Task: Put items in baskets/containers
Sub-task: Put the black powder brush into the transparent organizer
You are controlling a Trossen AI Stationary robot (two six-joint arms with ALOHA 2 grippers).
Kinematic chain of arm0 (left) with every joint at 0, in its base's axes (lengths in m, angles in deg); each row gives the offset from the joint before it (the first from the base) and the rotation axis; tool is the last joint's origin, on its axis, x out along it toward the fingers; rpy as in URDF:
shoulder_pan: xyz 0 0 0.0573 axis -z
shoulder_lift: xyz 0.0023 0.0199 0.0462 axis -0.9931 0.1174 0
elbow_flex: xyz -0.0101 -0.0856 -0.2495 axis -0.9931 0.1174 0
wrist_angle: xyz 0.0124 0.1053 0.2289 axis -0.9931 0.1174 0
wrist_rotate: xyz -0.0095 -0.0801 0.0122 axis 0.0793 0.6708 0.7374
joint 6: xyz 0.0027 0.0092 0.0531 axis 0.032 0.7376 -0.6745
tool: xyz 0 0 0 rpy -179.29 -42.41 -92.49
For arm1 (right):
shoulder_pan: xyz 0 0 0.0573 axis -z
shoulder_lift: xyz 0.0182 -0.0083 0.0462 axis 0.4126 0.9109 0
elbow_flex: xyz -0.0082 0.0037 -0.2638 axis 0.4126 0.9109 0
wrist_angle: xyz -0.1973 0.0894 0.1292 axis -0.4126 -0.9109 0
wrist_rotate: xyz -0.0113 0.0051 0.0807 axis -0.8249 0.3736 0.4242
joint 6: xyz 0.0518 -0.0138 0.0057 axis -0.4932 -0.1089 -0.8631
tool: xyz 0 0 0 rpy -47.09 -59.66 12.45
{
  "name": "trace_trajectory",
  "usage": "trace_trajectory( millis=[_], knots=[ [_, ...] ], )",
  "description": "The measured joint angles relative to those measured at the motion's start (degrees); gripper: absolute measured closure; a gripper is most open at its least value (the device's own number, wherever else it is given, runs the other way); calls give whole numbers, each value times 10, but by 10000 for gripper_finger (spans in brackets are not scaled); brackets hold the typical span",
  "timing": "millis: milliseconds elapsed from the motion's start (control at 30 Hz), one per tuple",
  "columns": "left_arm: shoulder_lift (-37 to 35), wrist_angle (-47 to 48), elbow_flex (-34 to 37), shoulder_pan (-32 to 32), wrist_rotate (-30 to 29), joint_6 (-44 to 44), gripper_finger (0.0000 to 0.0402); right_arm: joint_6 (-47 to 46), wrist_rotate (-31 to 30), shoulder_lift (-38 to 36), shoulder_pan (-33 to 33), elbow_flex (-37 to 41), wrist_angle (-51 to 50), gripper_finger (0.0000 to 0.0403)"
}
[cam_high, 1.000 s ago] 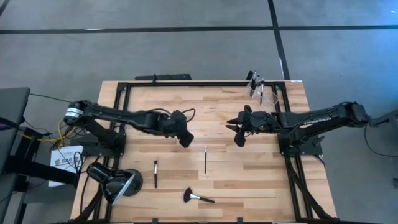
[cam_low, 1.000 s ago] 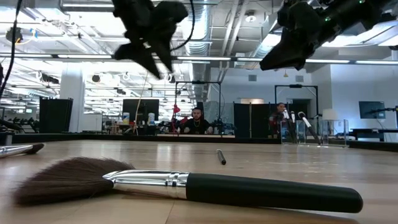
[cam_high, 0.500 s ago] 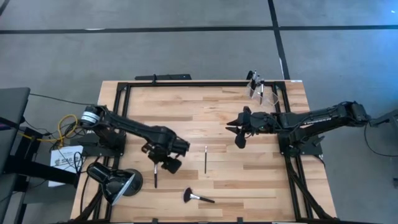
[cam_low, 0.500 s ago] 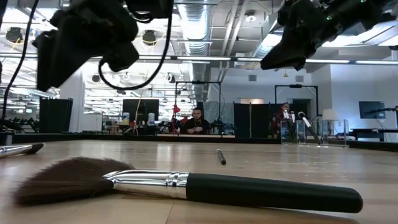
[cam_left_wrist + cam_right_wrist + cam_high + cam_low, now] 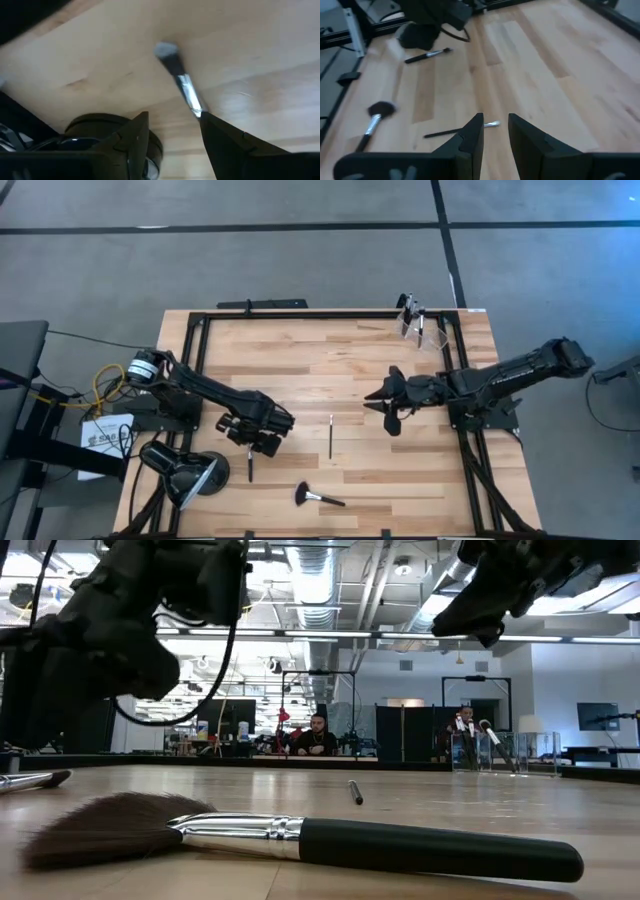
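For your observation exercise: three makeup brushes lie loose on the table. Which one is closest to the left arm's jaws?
The short brush directly beneath the left gripper, near the black lamp; the thin brush and fluffy-headed brush lie farther off.

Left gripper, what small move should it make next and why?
Probably shift slightly toward its right-hand finger's side, then lower. The left gripper hovers open over the small makeup brush, whose handle runs under the right-hand finger; nothing is grasped yet, so shifting before descending should bring the fingers alongside it to close.
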Motion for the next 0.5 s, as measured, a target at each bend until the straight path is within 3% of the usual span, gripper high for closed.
trace_trajectory(
  millis=[500],
  knots=[
    [0, -116, 48, 6, 24, 39, 226, -53, -16, 0, -79, 0, 0, 324]
  ],
)
